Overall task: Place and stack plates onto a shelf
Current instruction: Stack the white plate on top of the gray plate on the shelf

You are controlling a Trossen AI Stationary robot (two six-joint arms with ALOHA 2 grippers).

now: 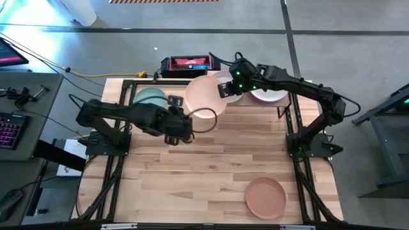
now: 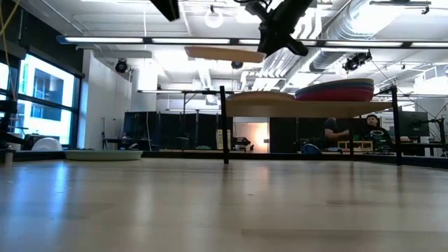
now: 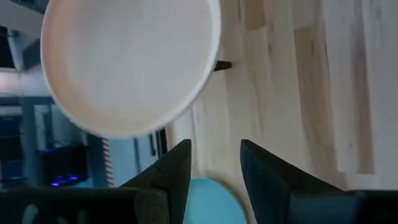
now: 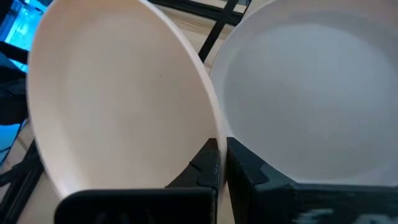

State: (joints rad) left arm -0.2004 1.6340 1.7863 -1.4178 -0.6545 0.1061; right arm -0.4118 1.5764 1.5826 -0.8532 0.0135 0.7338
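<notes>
The right tool [image 1: 225, 89] is pinched shut on the rim of the peach-pink plate [image 1: 206, 96], held above the shelf [image 2: 308, 108] at upper centre of the high view. The left tool [image 1: 192, 121] hangs open and empty just below it, near the teal plate [image 1: 151, 97].

no readable text, red label on the black box [image 1: 186, 63] behind the table too small to make out
</notes>
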